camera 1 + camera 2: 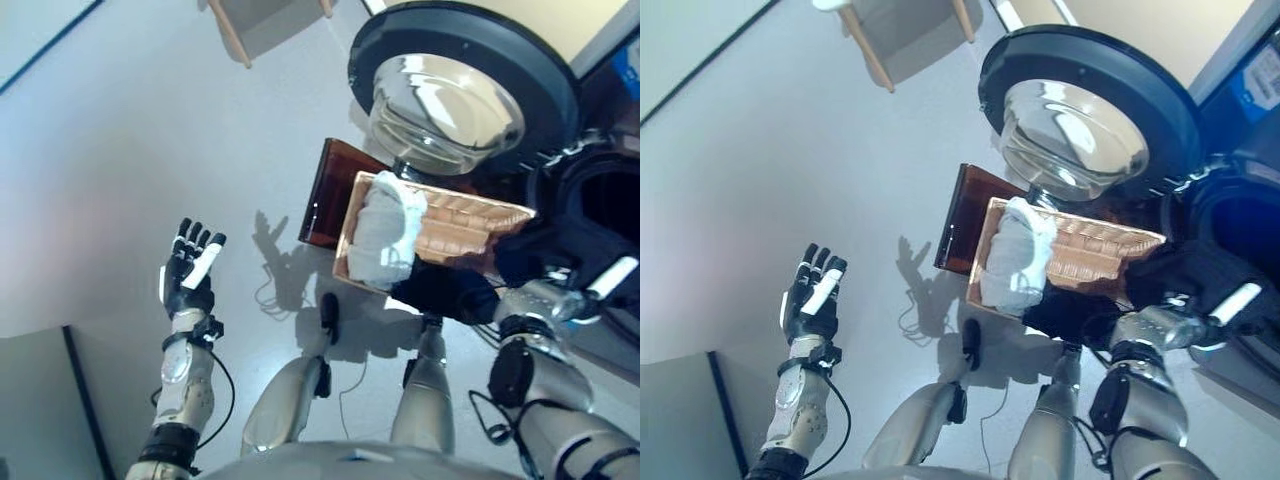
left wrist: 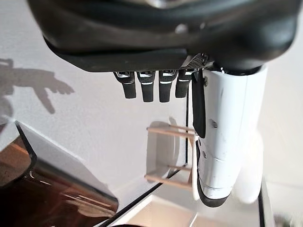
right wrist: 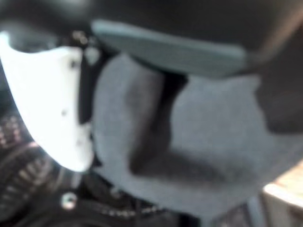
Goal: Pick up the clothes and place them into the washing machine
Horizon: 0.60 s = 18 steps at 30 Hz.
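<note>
A dark navy garment (image 1: pixel 545 250) hangs from my right hand (image 1: pixel 612 277), which is shut on it just in front of the washing machine's dark drum opening (image 1: pixel 610 195). The garment's tail trails over the near end of the wicker basket (image 1: pixel 470 215). In the right wrist view the cloth (image 3: pixel 213 142) lies bunched against the white thumb (image 3: pixel 47 104). A white garment (image 1: pixel 385 235) lies in the basket's left end. My left hand (image 1: pixel 190 270) is raised over the floor at the left, open and empty, its fingers (image 2: pixel 147 85) straight.
The basket rests on a low dark brown box (image 1: pixel 330 190). The machine's round glass door (image 1: pixel 450 90) stands open above the basket. A wooden chair's legs (image 1: pixel 235 35) stand on the floor at the back.
</note>
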{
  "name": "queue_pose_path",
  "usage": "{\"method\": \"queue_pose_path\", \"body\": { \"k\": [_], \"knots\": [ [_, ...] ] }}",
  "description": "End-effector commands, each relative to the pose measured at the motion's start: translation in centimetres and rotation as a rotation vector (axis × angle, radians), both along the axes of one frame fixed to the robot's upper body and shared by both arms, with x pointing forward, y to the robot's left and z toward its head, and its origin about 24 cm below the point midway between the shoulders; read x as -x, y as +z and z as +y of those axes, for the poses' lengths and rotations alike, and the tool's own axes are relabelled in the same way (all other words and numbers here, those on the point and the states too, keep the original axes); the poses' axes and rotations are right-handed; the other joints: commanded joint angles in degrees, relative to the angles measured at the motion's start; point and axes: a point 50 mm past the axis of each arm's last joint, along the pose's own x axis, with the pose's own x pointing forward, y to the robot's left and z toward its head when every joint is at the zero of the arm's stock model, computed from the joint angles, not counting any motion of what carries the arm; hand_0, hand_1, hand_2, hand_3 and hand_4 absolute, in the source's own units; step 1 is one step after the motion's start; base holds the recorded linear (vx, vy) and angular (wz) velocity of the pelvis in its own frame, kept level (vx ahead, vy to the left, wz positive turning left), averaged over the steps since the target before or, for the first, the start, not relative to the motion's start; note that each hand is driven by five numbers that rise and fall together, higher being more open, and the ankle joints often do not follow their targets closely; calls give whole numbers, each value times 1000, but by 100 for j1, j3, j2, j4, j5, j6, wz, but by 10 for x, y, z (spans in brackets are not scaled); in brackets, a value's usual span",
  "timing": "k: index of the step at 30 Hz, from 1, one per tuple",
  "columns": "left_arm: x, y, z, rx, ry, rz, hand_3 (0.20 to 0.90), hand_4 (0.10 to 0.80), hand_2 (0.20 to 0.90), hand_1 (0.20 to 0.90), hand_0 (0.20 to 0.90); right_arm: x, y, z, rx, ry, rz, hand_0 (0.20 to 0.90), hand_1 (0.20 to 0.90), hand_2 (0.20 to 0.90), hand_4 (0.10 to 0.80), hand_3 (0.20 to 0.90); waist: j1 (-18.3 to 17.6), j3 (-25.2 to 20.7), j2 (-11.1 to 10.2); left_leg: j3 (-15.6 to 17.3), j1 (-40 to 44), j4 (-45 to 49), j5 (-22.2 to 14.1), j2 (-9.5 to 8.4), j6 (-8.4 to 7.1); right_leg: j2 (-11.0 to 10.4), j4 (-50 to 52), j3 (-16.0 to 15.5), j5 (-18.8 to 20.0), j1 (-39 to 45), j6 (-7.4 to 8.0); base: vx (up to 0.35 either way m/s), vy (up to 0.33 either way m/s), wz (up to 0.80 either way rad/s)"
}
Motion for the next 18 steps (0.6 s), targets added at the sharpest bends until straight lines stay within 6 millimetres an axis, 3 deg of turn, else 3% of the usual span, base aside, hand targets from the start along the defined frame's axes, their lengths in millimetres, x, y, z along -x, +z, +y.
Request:
{"method": "queue_pose_path", "body": {
  "k": [1, 5, 15, 18],
  "knots": [
    [-5, 35, 12, -46, 24, -201, 900, 800, 900, 900, 900, 8, 89, -44, 270, -117, -59, 200, 200, 200, 300, 200, 165, -4, 321, -212, 27, -47, -381, -25, -664, -110, 878, 65, -674, -187, -47, 57, 40, -5],
    [-4, 34, 7, -42, 6, -204, 900, 800, 900, 900, 900, 15, 134, -57, 381, -166, -61, 200, 200, 200, 300, 200, 165, -30, 460, -169, -145, -47, -377, -80, -697, -142, 909, 197, -644, -448, -45, 26, 36, -5],
    [-1, 29, 8, -18, 21, -186, 900, 800, 900, 900, 900, 23, 174, -62, 471, -226, -87, 200, 200, 200, 300, 200, 154, -82, 529, 10, -296, -47, -396, -58, -721, -44, 953, 353, -651, -731, -65, 44, -1, -12],
    [1, 25, 12, -19, 37, -171, 900, 800, 900, 900, 900, 38, 191, -71, 507, -282, -102, 200, 200, 200, 300, 200, 143, -139, 534, 27, -343, -47, -407, -41, -734, -43, 933, 380, -657, -780, -59, 29, -22, 0]
  ]
}}
